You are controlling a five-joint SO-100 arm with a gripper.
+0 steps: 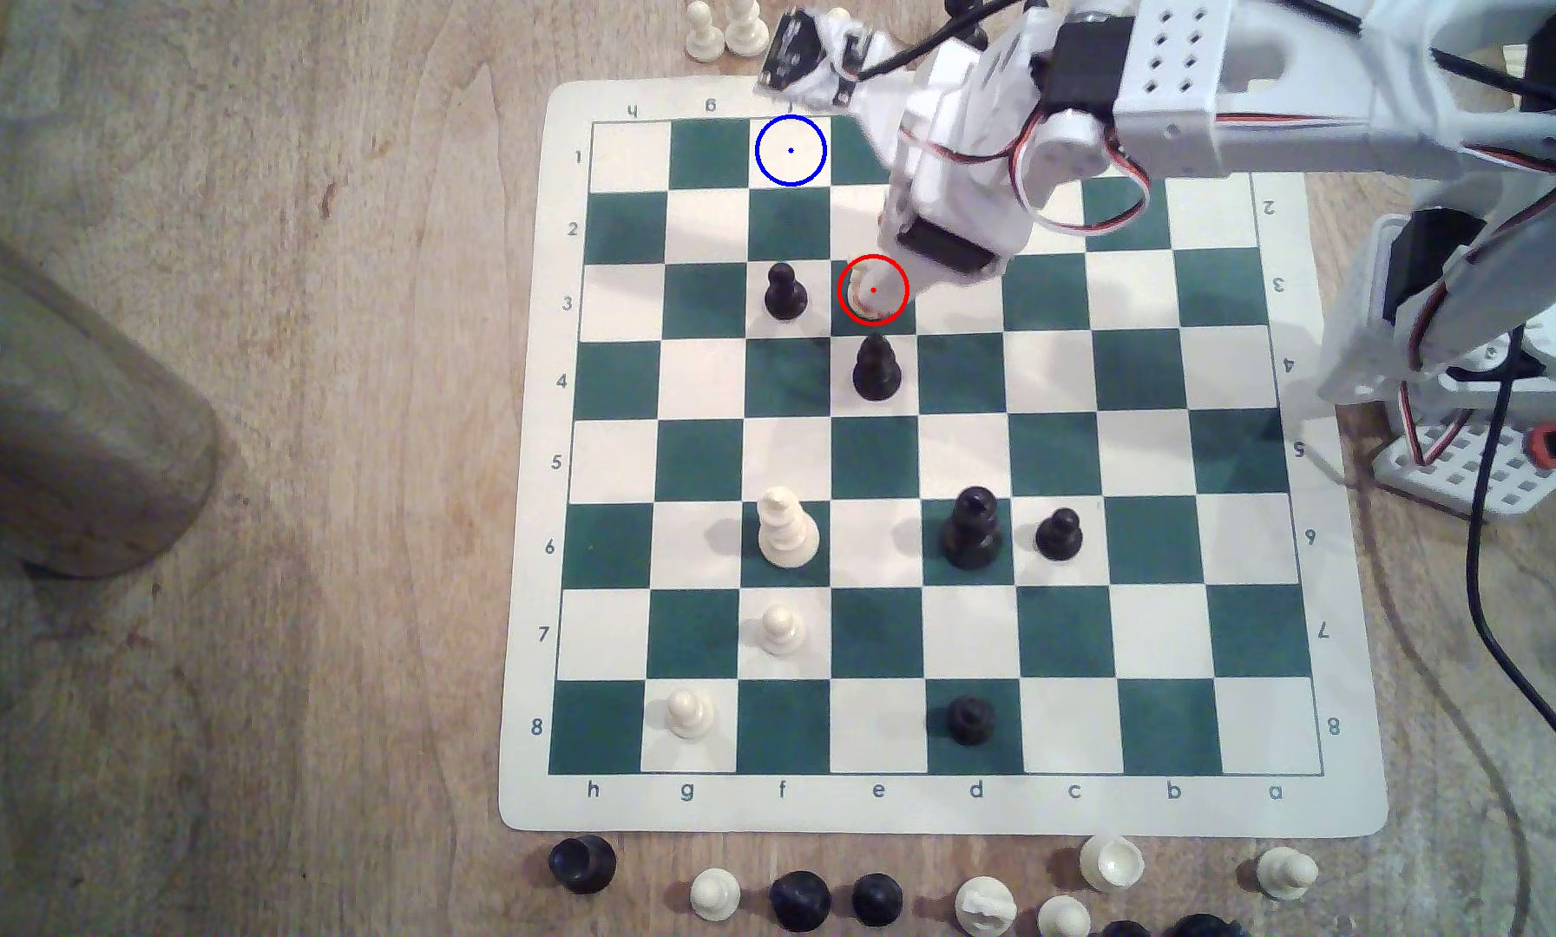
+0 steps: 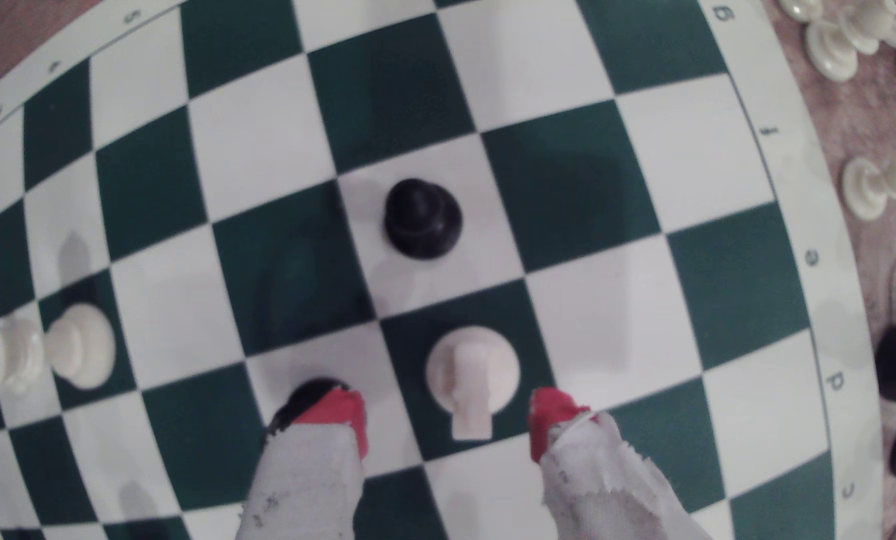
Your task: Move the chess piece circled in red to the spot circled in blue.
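Note:
The chess piece (image 1: 860,300), a cream knight-like piece with a round base, stands on the red-circled green square e3; in the wrist view the chess piece (image 2: 470,375) is seen from above. My gripper (image 1: 884,286) hangs just over it, open. The gripper (image 2: 448,421) has its red-tipped fingers (image 2: 339,415) on either side of the piece, with gaps on both sides. The spot (image 1: 790,150) is the blue-circled cream square f1 at the board's far edge, and it is bare.
A black pawn (image 1: 785,290) stands one square to the exterior view's left of the piece. A taller black piece (image 1: 876,368) stands one square nearer, partly behind one finger in the wrist view. Other pieces sit lower on the board (image 1: 963,802). Spare pieces line the table's edges.

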